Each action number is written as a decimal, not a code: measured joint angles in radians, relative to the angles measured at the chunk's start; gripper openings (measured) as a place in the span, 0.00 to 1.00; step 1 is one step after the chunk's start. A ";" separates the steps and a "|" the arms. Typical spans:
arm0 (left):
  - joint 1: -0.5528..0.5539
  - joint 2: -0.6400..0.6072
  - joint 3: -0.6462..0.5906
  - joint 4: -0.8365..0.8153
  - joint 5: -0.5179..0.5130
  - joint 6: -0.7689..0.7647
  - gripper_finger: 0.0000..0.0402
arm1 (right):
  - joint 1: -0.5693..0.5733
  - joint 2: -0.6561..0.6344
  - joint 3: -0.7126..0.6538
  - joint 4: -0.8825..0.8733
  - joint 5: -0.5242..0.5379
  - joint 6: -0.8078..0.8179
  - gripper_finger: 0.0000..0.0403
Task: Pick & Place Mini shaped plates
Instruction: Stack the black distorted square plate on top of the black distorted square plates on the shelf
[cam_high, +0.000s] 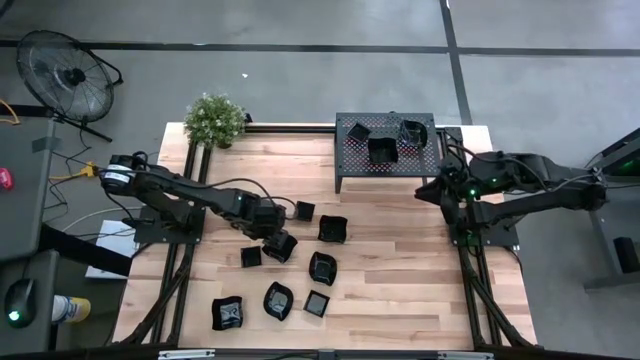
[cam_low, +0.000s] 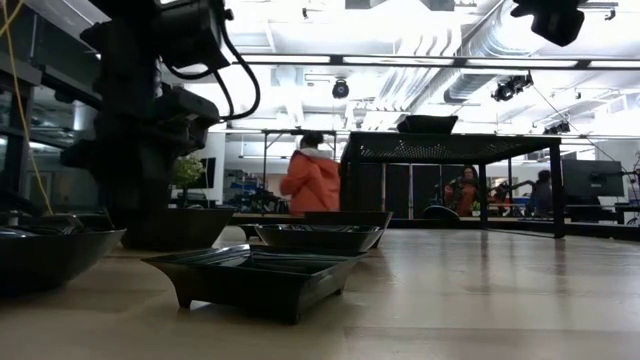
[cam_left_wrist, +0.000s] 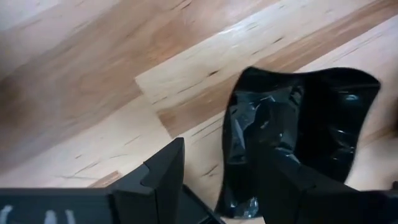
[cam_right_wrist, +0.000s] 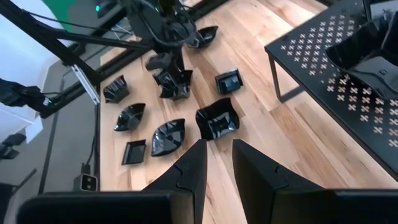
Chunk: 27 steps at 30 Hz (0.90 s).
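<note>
Black glossy mini shaped plates (cam_high: 333, 229) lie scattered over the middle and near part of the pale wooden desk (cam_high: 400, 270), about eight of them apart from one another, and three more sit on top of the perforated black metal rack (cam_high: 350, 160) at the far edge. Left end effector (cam_high: 272, 238) is down at desk level over a wavy-rimmed plate (cam_high: 280, 246) in the middle of the scatter; in the left wrist view one dark finger (cam_left_wrist: 298, 186) stands inside the dish (cam_left_wrist: 298, 124) and the other finger (cam_left_wrist: 163, 174) outside its rim, on bare wood, so the fingers stand apart astride the wall, and whether they already press on it cannot be told. Right end effector (cam_right_wrist: 214, 163) hangs above the desk's right side, near the rack's near corner and well apart from the scattered plates, its fingers a narrow gap apart and holding nothing. Beside the rack, at the desk's far left corner, stands a small potted plant (cam_high: 214, 120). Across the room behind the desk, the low view shows a person in an orange top (cam_low: 313, 180).
</note>
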 joint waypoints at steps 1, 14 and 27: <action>0.000 0.006 0.000 -0.001 0.003 0.002 0.42 | 0.000 0.000 0.000 0.009 0.000 0.000 0.18; 0.000 0.034 0.000 0.031 0.029 0.008 0.29 | 0.000 0.002 0.000 0.035 -0.004 -0.003 0.18; 0.000 0.033 -0.001 0.053 0.063 0.017 0.02 | 0.000 0.007 0.000 0.034 -0.027 -0.003 0.18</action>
